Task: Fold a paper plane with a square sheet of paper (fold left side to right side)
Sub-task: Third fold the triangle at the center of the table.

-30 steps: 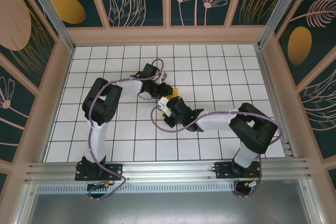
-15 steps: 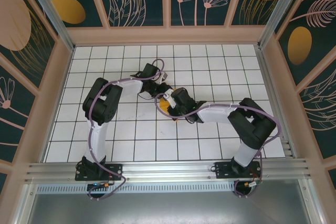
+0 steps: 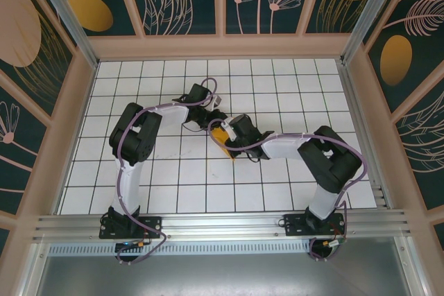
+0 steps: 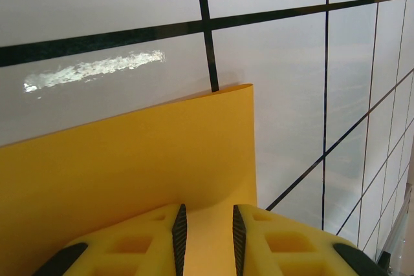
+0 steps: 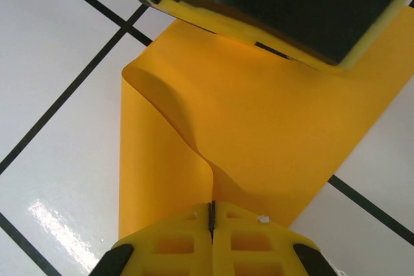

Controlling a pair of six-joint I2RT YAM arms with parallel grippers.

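Paper (image 5: 259, 114) pinched in right gripper (image 5: 211, 214) (left gripper (image 4: 207, 218) ajar).

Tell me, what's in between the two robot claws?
The thin orange-yellow square paper sheet lies between them, humped up in a curl from the right claw toward the left claw. The right wrist view shows it.

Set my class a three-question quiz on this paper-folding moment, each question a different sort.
1. True or false: the right fingers stand wide apart.
2. In the right wrist view, what rests on the far end of the square sheet of paper? A) a ruler B) the left gripper C) nothing
3. Fill in: the table has white tiles divided by ___ lines.
Key: 1 false; 2 B; 3 black.
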